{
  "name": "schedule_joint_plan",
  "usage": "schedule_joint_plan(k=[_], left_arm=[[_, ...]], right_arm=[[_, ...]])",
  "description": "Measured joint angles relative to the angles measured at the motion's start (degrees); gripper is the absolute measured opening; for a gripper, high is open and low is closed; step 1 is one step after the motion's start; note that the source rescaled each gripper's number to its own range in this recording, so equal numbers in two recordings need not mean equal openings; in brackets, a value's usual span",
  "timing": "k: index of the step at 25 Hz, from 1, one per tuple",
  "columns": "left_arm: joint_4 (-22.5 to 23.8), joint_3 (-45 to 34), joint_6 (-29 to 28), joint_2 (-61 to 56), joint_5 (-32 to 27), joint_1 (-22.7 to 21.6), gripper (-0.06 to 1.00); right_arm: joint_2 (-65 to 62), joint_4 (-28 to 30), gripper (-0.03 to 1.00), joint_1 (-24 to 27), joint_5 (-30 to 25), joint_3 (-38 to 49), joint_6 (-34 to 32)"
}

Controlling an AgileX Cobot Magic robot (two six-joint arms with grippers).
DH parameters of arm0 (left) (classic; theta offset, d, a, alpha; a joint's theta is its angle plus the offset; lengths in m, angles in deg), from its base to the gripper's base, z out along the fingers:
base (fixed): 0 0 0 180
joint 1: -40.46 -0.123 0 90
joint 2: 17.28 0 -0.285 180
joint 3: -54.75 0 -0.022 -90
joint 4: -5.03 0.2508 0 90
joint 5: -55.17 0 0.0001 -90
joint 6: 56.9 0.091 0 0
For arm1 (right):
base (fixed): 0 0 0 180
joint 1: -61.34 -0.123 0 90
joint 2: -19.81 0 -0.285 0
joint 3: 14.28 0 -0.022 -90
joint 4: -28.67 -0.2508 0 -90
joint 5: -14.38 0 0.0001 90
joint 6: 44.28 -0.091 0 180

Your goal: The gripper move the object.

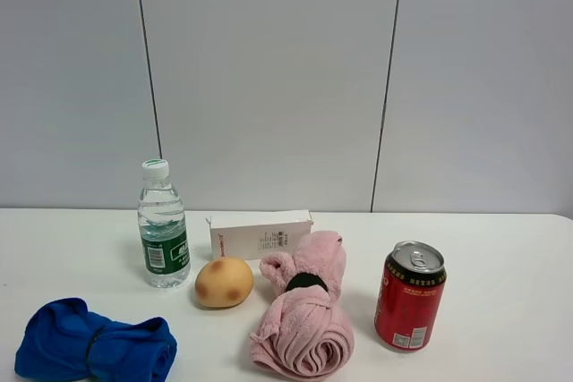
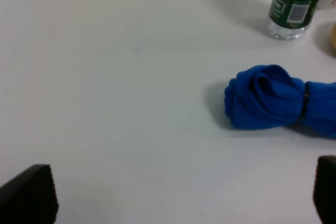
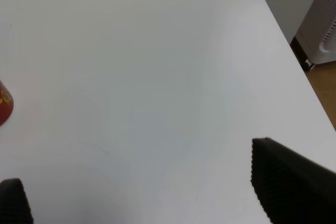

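White desk [image 1: 501, 248] against a pale panelled wall [image 1: 269, 69], seen from the high exterior camera; neither arm appears in this view. Six items stand or lie on the desk. At the left, a clear plastic water bottle with a green label and white cap [image 1: 163, 225] stands upright. Just beside it, toward the centre, lies a rounded yellow-brown bun-shaped object with darker spots [image 1: 224, 282]. Behind that object a small white rectangular carton with printed text [image 1: 260, 233] lies on its long side. A rolled pink towel bound by a dark band [image 1: 304, 315] lies in the centre foreground, its far end touching or nearly touching the carton. At the right, well apart from the towel, a red drinks can with a silver top [image 1: 410, 296] stands upright. At the near left corner lies a rolled blue cloth tied with a dark band [image 1: 94, 344].

Left wrist view: the left gripper [image 2: 181, 195] has its jaws wide apart with nothing between them, above bare desk; the blue cloth and the base of the bottle lie ahead of it. Right wrist view: the right gripper [image 3: 142, 190] likewise has its jaws apart and unloaded, above bare desk near the desk's edge, with a sliver of the red can at the frame's margin.
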Motion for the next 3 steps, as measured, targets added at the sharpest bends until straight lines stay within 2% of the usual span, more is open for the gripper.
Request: schedule_joint_plan(k=[3], left_arm=[[0.0,0.0,0.0,0.0,0.0,0.0,1.0]], right_arm=[[0.0,0.0,0.86,0.0,0.0,0.0,0.0]])
